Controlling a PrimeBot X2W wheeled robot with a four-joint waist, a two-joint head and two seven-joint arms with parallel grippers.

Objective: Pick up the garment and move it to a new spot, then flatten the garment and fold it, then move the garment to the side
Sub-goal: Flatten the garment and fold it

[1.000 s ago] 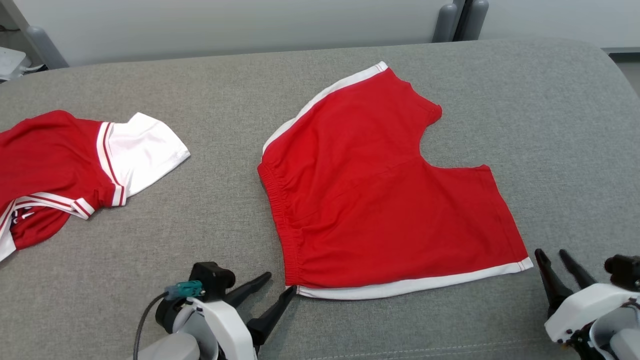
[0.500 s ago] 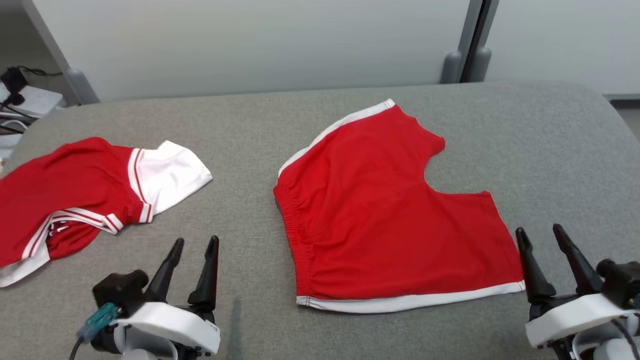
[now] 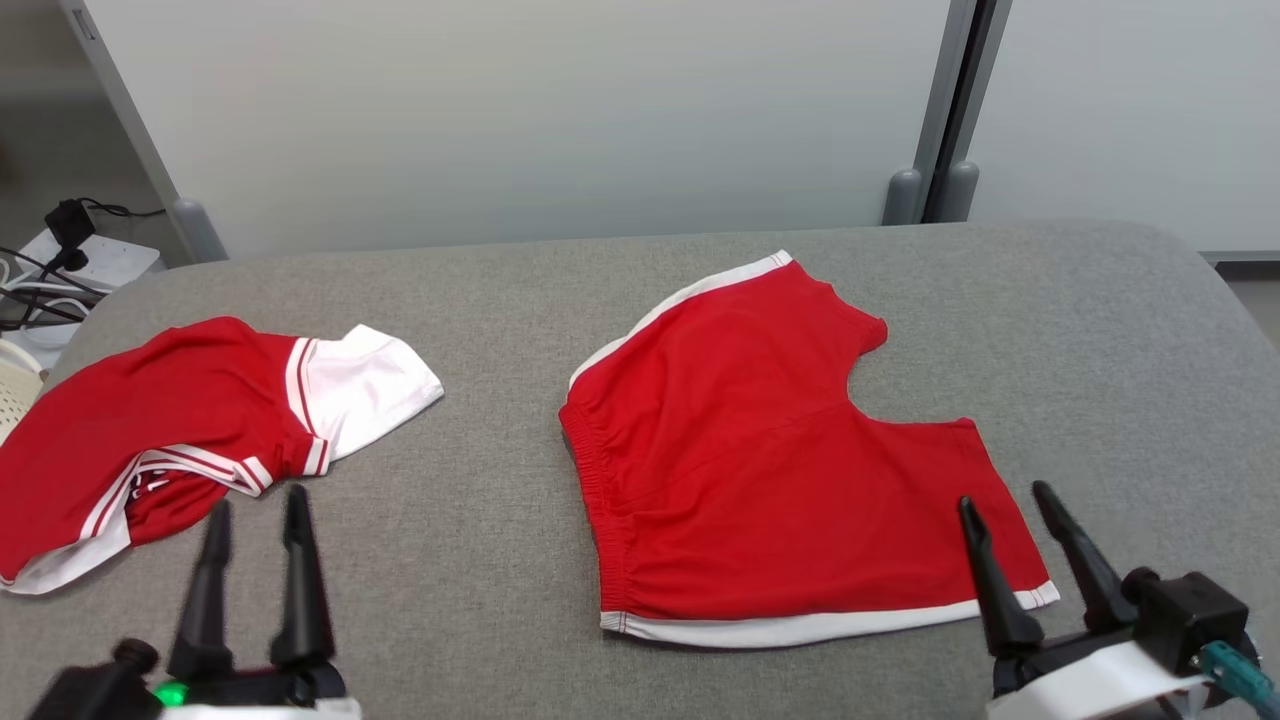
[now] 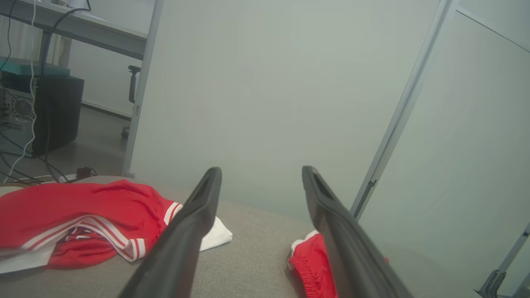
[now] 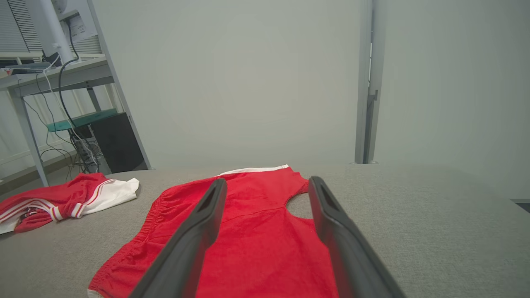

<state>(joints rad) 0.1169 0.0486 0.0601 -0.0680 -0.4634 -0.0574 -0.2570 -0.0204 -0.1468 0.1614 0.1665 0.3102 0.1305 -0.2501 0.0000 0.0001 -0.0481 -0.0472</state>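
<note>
The garment, a pair of red shorts (image 3: 770, 460) with white trim, lies spread flat on the grey cushioned surface (image 3: 480, 560), waistband to the left. My right gripper (image 3: 1002, 494) is open, its fingers overlapping the shorts' near right corner in the head view and holding nothing. My left gripper (image 3: 256, 498) is open and empty, well left of the shorts. In the right wrist view the open fingers (image 5: 267, 180) frame the shorts (image 5: 261, 231). The left wrist view shows the open fingers (image 4: 261, 169) and the waistband edge of the shorts (image 4: 308, 269).
A crumpled red and white shirt (image 3: 200, 430) lies at the left of the surface, just beyond my left gripper; the shirt (image 5: 62, 198) also appears in the right wrist view. Partition panels (image 3: 520, 110) stand behind. Cables and a power strip (image 3: 70, 260) lie off the far left edge.
The head camera has tilted up. Both grippers have opened wider and left the shorts' near edge; the left has swung away to the left. The shorts stay flat.
</note>
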